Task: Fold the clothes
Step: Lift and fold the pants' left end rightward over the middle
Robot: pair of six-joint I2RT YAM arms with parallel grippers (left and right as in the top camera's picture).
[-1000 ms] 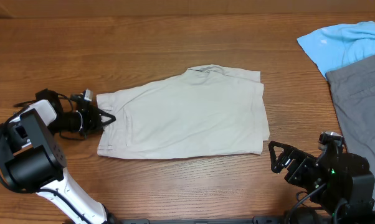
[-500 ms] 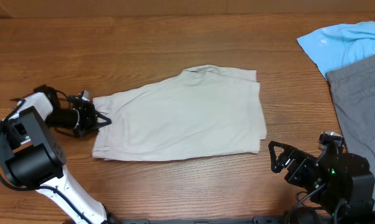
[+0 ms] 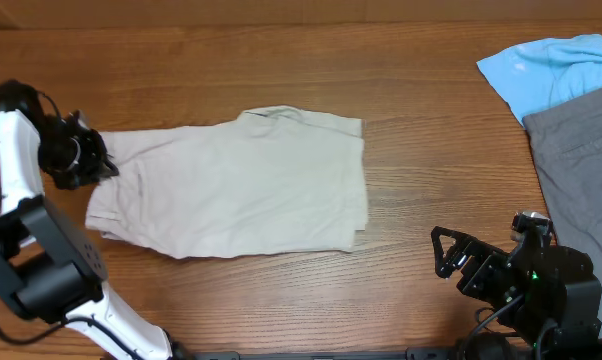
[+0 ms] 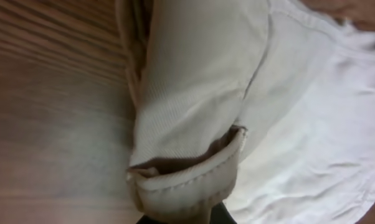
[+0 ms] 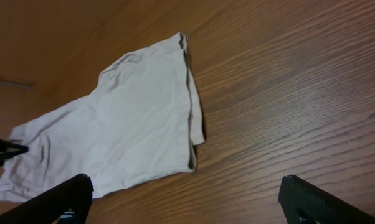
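Observation:
The beige shorts [image 3: 231,185] lie folded on the wooden table, left of centre, with their left end lifted off it. My left gripper [image 3: 99,165] is at their left end and is shut on the waistband edge [image 4: 194,177], which fills the left wrist view close up. The shorts also show in the right wrist view [image 5: 119,137], at upper left. My right gripper [image 3: 443,252] is open and empty at the front right, well clear of the shorts; its two fingertips frame the bottom of the right wrist view [image 5: 187,205].
A light blue shirt [image 3: 551,65] and grey trousers [image 3: 581,170] lie at the right edge of the table. Bare wood [image 3: 431,150] lies between them and the shorts.
My left gripper has dragged the shorts to the left and slightly back across the table, by about a quarter of their length. The right arm has not moved.

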